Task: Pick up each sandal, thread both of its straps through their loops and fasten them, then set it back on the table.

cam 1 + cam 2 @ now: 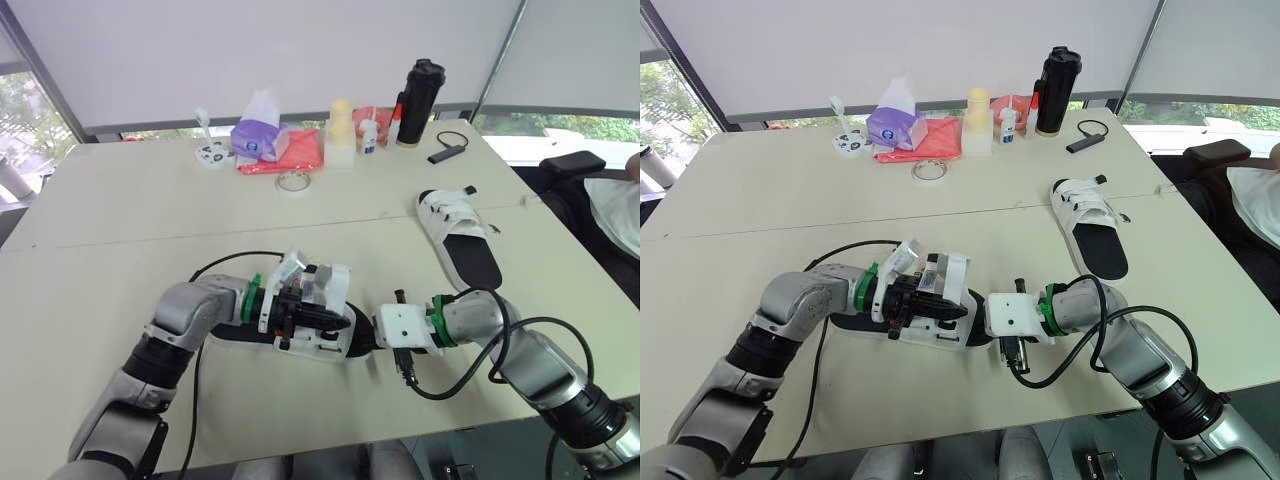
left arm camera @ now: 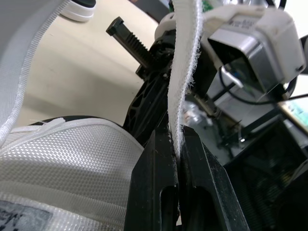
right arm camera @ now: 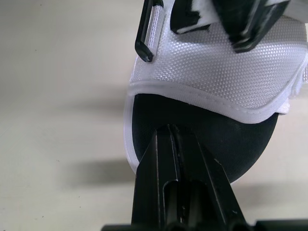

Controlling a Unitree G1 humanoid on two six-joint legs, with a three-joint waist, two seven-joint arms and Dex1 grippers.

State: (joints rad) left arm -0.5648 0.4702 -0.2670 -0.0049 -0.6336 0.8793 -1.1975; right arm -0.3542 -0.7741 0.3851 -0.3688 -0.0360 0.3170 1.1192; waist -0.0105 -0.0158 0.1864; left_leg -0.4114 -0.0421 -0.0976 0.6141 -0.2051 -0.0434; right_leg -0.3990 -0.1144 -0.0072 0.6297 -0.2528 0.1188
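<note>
White mesh sandal with a black footbed (image 1: 322, 348) lies on the pale beige table (image 1: 120, 220) at the lower centre of the head view, between your two arms. Your left gripper (image 2: 177, 139) is pinched tight on a white woven strap (image 2: 185, 57), which rises out of the fingertips clear of the upper, probably so its free end can be steered towards a loop. Your right gripper (image 3: 175, 137) sits just right of the sandal, fingers pressed together with nothing visible between them and tips on the black footbed. This looks like a brace to stop the shoe sliding while the strap is pulled. A black rectangular plastic loop (image 3: 144, 33) stands at the upper's edge and appears empty. A second matching sandal (image 1: 458, 235) lies at middle right, well apart.
</note>
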